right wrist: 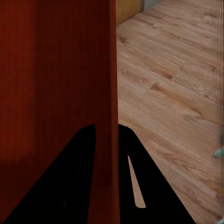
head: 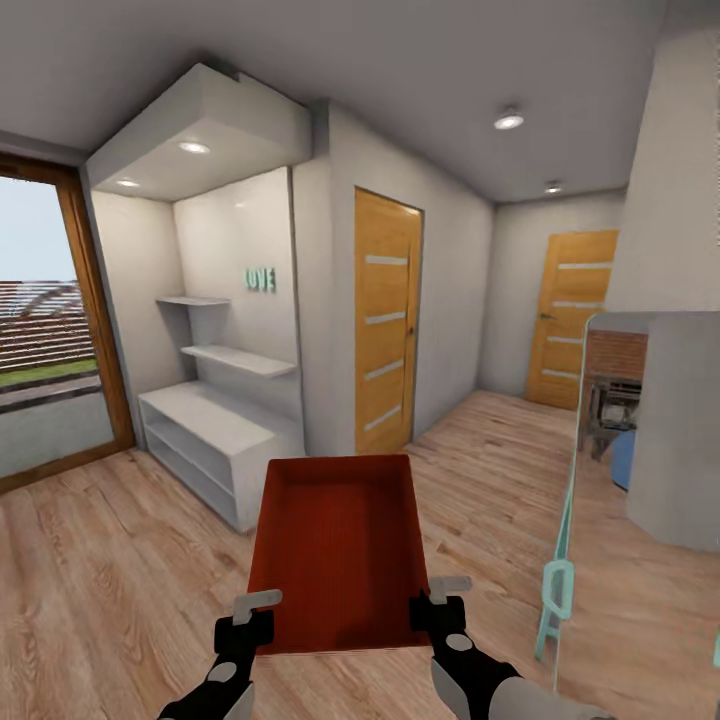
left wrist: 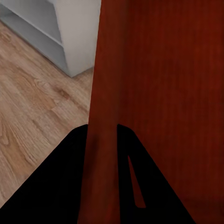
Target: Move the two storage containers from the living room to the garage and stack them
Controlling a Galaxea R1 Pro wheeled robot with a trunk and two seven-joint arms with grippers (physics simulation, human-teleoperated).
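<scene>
Carrying one bin [head: 340, 550] through a wood-floored room, held out in front between both grippers.

The left gripper [head: 243, 622] clamps the bin's left wall near its near corner, and the right gripper [head: 437, 604] clamps the right wall; each wrist view shows the fingers astride a red wall. The bin rides open side up, its long axis running straight away from the robot toward the door [head: 387, 320] ahead. Both grips sit at the near end, so the far end overhangs; as a judgement, a jolt or a quick turn could let it sag or slide out of the jaws. The far corners could also clip the white shelf unit [head: 215, 440] or a door frame on a tight pass.
</scene>
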